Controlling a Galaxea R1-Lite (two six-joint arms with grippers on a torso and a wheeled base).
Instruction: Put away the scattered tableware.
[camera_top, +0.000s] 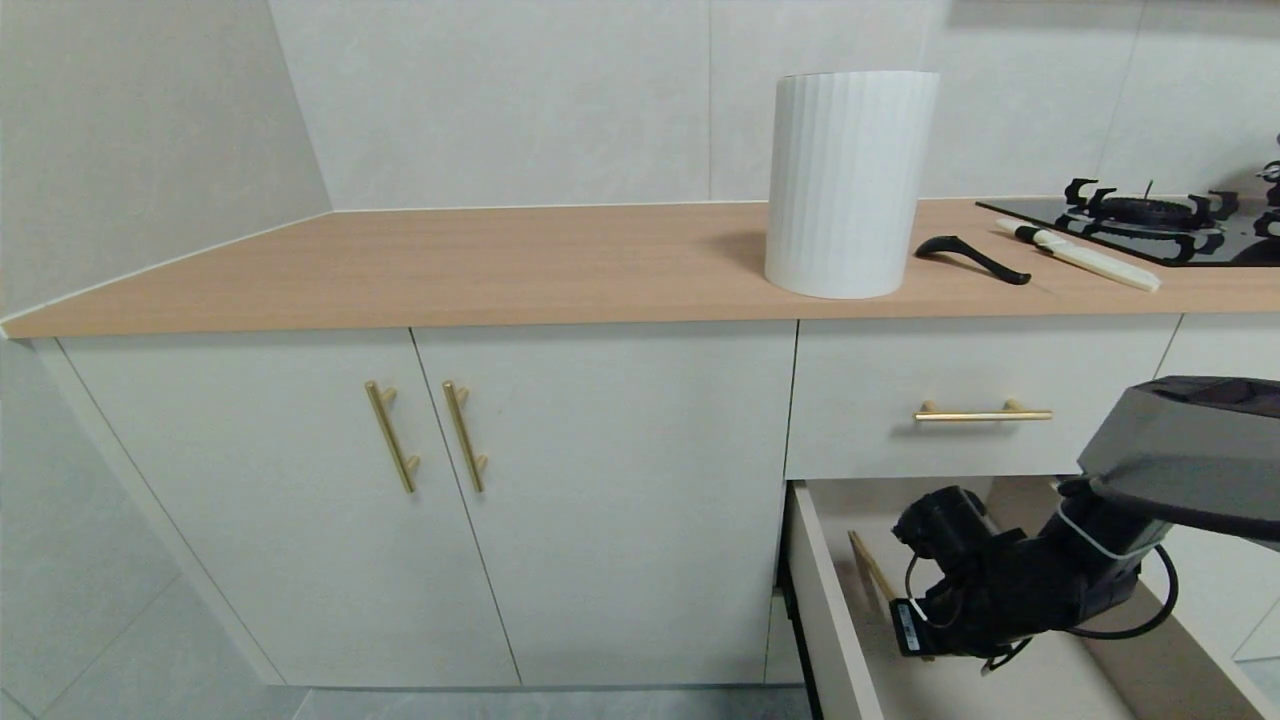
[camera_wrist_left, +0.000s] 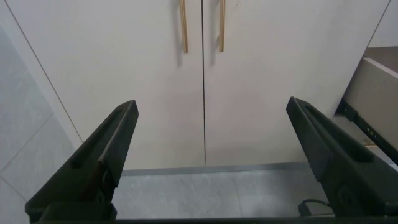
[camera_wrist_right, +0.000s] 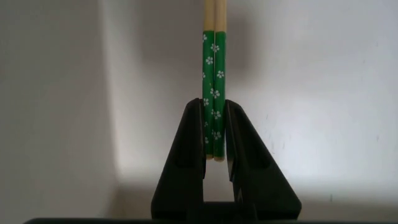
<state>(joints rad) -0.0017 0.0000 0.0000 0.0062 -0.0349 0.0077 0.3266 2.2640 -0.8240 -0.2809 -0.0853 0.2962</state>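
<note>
The right gripper (camera_wrist_right: 214, 118) had its jaws squeezed tight on a pair of chopsticks (camera_wrist_right: 214, 56). It held them near their green flowery ends, with the two sticks side by side and the rest poking out in front. It was down inside the open drawer (camera_top: 830, 600), below the counter (camera_top: 500, 265). The chopsticks looked close to the drawer floor, near its left wall, but I could not tell if they touched it. I thought the job right then was to lay them down in there. To do that well, the gripper should go low first and keep the sticks flat. Only then should it open a little, so they do not bounce or roll apart. After that it should lift straight up, so its fingers do not drag them along. The left gripper (camera_wrist_left: 211, 106) had its jaws wide open with nothing in them, down low in front of the cupboard doors (camera_wrist_left: 261, 93). Up on the counter, a black spoon (camera_top: 972, 257) and a knife (camera_top: 1085, 258) lay beside a tall white pot (camera_top: 845, 185). I guessed they needed putting away too.
</note>
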